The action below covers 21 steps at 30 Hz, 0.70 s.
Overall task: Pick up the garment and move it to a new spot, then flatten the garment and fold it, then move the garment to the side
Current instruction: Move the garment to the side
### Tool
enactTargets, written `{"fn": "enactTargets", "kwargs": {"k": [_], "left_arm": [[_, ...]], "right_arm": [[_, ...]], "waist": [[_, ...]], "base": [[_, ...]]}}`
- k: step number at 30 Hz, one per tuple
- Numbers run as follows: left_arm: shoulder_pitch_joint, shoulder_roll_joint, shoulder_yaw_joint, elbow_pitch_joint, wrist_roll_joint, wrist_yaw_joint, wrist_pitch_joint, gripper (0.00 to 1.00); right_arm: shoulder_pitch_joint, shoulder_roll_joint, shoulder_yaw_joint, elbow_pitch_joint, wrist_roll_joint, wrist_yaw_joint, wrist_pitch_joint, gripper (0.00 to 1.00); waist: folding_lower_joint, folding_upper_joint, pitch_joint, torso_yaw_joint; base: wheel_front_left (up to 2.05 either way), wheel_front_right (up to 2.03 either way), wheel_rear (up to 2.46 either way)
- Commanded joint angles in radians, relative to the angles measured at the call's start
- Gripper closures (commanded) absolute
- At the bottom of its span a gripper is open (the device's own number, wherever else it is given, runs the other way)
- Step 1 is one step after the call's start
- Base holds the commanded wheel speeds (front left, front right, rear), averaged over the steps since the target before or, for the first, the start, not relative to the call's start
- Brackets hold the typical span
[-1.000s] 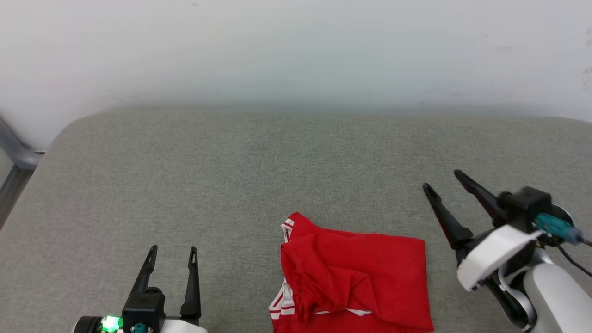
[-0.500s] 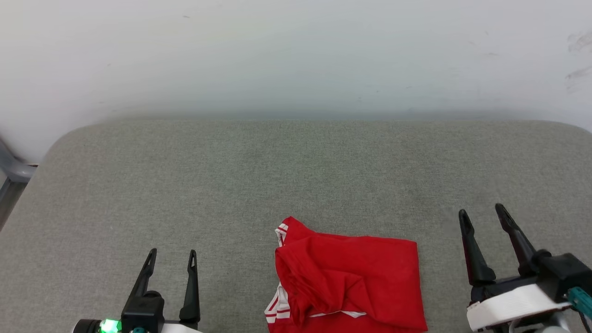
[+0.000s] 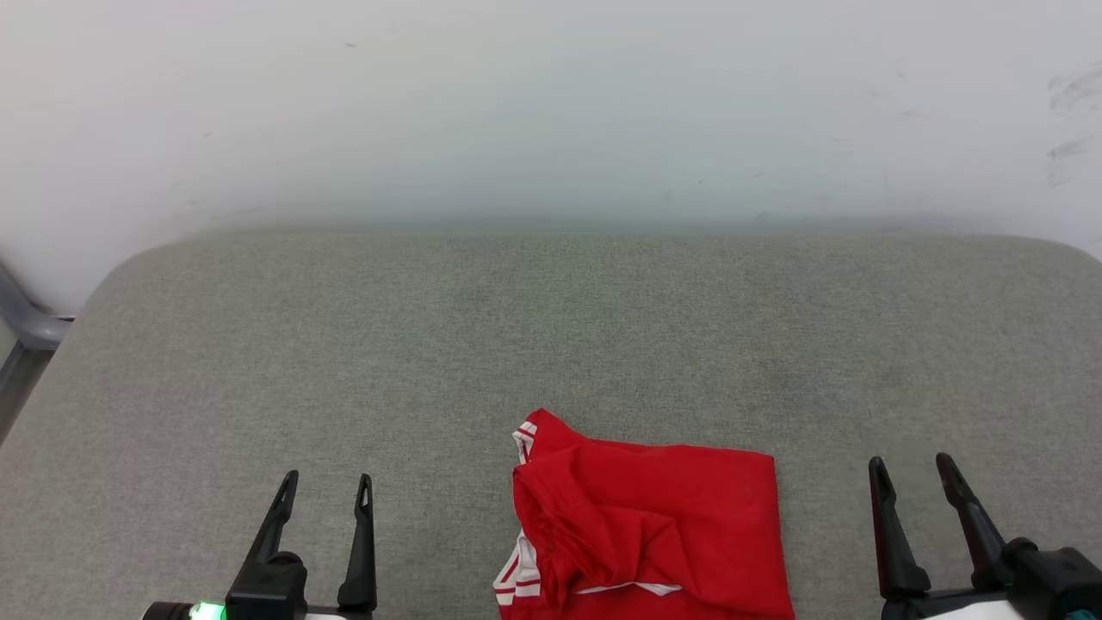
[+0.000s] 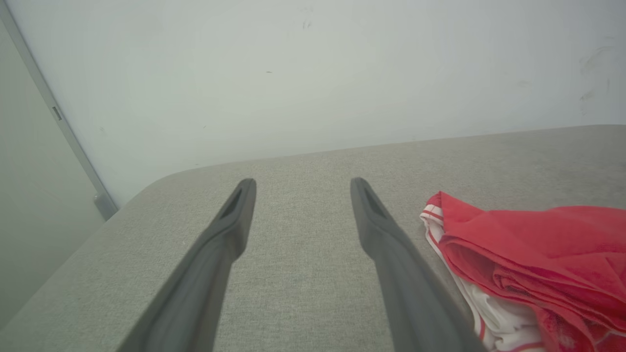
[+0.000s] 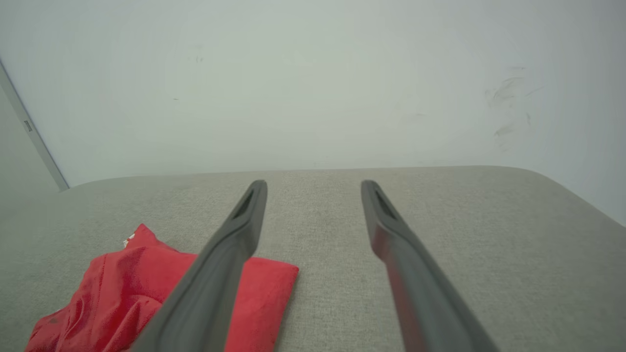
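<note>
Lying at the near edge of the surface (image 3: 430, 344), a little right of its middle: one garment (image 3: 646, 534), a red jersey. Its nearest part is cut off by the head view's lower border.

Form: gathered into a compact, roughly rectangular pack. The right and far edges are fairly straight. The left side is rumpled into soft overlapping folds, with one corner peaked toward the far edge. No lettering or number is visible.

Material: thin, limp, matte cloth. White sleeve fabric and red-and-white striped trim show at the left side.

Left tool (image 3: 329, 476): released and empty, its long dark tapered fingers (image 4: 234, 215) spread. It sits by the near edge, well apart from the garment's left side.

Right tool (image 3: 910, 461): likewise released and empty, near the garment's right edge and not touching it.

Surface: grey-green woven upholstery of fine grain, with rounded far corners. A pale, faintly scuffed wall (image 3: 551, 112) stands behind.

Step in hand, as judged: the folding looks done, if loosely. Moving the pack aside appears to be what remains, though this may already be its resting place; cannot tell.

Next move, if any: a tool closing low at an edge over several layers at once, so the pack shifts as one. A pinch on the top layer alone would likely open the folds. The straighter right edge seems the better hold.
</note>
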Motion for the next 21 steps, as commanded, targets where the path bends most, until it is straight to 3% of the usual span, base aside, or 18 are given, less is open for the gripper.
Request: {"fn": "enactTargets", "kwargs": {"k": [1, 21], "left_arm": [[0.007, 0.004, -0.002, -0.003, 0.001, -0.004, -0.005, 0.0], [0.015, -0.004, 0.0, 0.017, -0.002, -0.002, -0.005, 0.0]], "right_arm": [[0.022, 0.006, 0.007, 0.001, 0.005, -0.001, -0.005, 0.0], [0.017, 0.009, 0.021, 0.025, 0.006, -0.001, -0.004, 0.0]], "waist": [[0.0, 0.0, -0.001, 0.0], [0.0, 0.0, -0.002, 0.008]], "base": [[0.0, 0.0, 0.0], [0.0, 0.0, 0.0]]}}
